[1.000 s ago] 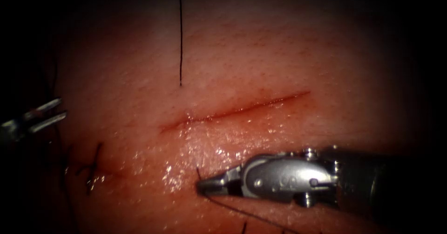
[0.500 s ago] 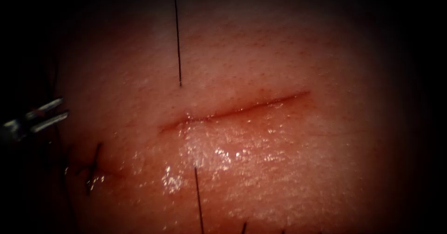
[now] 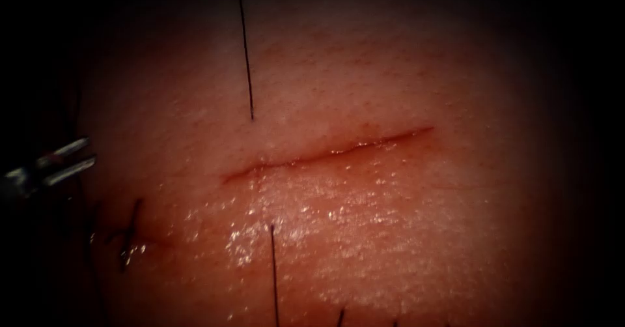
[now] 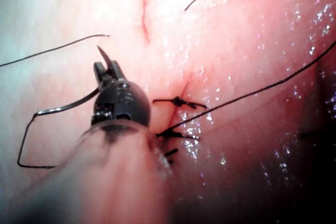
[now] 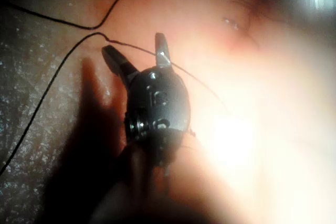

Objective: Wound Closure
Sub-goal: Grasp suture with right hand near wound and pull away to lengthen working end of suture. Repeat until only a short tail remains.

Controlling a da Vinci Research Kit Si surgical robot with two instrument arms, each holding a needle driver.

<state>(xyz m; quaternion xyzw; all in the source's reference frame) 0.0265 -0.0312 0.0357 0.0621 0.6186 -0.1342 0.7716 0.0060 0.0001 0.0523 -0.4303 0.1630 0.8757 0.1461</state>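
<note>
Tissue [image 3: 390,249] wet and glossy, cut [image 3: 325,154] running across mid-frame in the endoscope view, unstitched along its visible length; two knotted stitches [image 4: 178,102] show in the left wrist view. Left tool [image 3: 62,161] sits at the far left, well apart from the cut. Up close, left tool [image 4: 107,72] jaws clench the needle [image 4: 63,109] near its tip, needle off the tissue. Right tool [image 5: 139,56] jaws spread wide, holding nothing, thread [image 5: 84,45] crossing between them.
</note>
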